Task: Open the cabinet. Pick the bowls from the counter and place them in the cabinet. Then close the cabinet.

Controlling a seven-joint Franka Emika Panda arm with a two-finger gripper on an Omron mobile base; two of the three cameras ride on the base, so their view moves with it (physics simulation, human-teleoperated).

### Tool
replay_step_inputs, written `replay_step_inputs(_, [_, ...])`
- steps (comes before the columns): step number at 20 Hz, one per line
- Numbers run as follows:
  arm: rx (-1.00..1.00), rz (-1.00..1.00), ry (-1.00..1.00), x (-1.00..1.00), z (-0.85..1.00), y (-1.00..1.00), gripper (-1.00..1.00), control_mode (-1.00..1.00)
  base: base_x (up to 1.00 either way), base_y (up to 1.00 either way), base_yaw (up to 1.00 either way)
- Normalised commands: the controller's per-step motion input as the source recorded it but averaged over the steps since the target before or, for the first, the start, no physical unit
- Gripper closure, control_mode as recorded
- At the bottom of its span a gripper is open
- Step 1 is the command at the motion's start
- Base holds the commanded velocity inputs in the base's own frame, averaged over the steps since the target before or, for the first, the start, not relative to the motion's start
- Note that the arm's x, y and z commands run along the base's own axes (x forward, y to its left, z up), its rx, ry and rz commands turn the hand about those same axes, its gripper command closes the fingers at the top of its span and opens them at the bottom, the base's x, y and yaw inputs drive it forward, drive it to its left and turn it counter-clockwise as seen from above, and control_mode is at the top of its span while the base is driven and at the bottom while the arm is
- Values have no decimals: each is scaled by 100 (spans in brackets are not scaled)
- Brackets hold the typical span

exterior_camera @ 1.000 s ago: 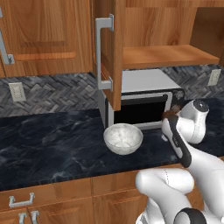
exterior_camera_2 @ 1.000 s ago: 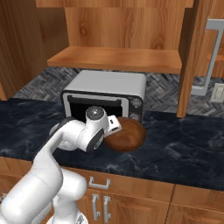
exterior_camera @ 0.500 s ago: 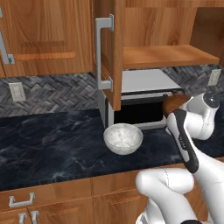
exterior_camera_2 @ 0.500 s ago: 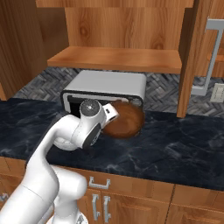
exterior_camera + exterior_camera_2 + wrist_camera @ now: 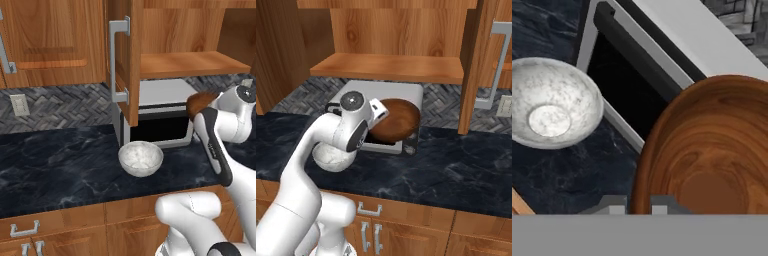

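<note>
While the cabinet stands open, the scene reads as follows.

Gripper: the gripper (image 5: 638, 204) is clamped on the rim of the wooden bowl (image 5: 398, 119), one finger on each side of the rim in the hand view.

Wooden bowl: lifted off the counter (image 5: 60, 160), tilted, in front of the toaster oven (image 5: 387, 95) near its top edge, below the cabinet shelf (image 5: 387, 68). In the left base view it shows as a brown edge (image 5: 200, 102) just beside the toaster oven's right side.

Speckled bowl: the whitish-grey bowl (image 5: 140, 158) sits upright on the counter, just in front of the toaster oven's dark door, apart from the wooden bowl; it also appears in the hand view (image 5: 552, 102) and partly behind the arm in the right base view (image 5: 331, 157).

Cabinet: both doors of the cabinet (image 5: 195, 35) are swung outward; the left door (image 5: 126, 57), with its silver bar handle (image 5: 116, 60), hangs above the toaster oven's left side. The shelf is bare wood.

Counter: black marble-look top with pale veins, carrying the toaster oven and the speckled bowl.
</note>
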Motion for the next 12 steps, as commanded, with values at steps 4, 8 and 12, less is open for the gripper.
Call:
replay_step_inputs(4, [-11, 11, 7, -29, 29, 0, 100, -100, 0, 0, 0])
replay_step_inputs(8, [-7, 12, 0, -24, 38, 0, 100, -100, 0, 0, 0])
replay_step_inputs(12, [-4, 12, 0, -17, 44, 0, 100, -100, 0, 0, 0])
